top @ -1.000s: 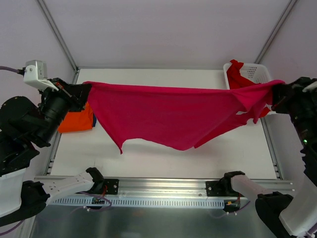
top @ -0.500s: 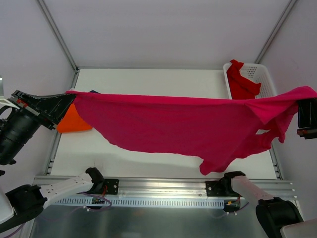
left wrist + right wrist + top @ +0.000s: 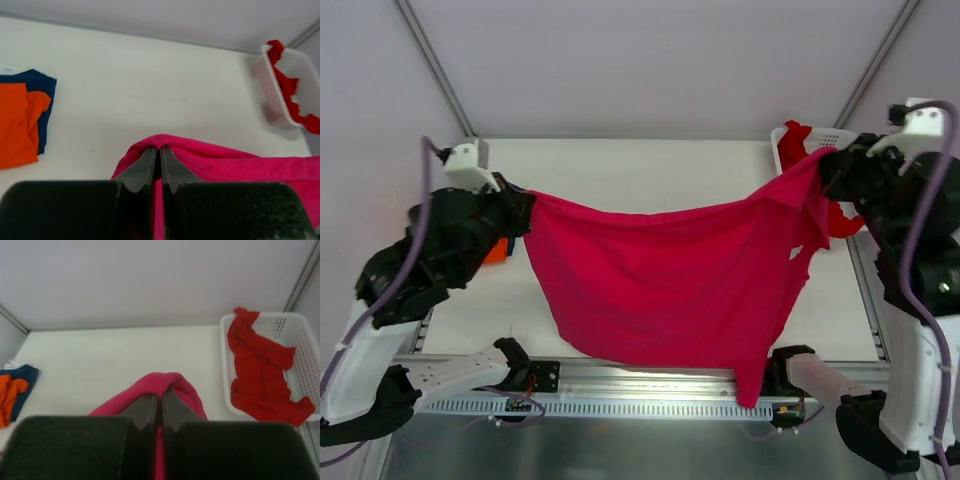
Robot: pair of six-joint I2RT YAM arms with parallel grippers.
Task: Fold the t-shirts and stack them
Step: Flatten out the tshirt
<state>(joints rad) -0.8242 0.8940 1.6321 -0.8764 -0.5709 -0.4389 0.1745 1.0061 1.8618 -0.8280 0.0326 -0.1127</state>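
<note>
The white counter [image 3: 650, 165] sits between pale walls [image 3: 650, 60], and another wall shows along its back. A white basket [image 3: 300, 340] in the far right corner holds a red shirt [image 3: 260, 375]. At the left edge, an orange shirt [image 3: 17, 125] lies folded on a navy shirt [image 3: 42, 90]. The left end effector [image 3: 160, 150] and right end effector [image 3: 160, 392] are each clenched on the pink shirt [image 3: 660, 280], which hangs between them above the counter. A moment ago the arms were wider apart. Now the shirt sags lower, over the front rail [image 3: 620, 385].
</note>
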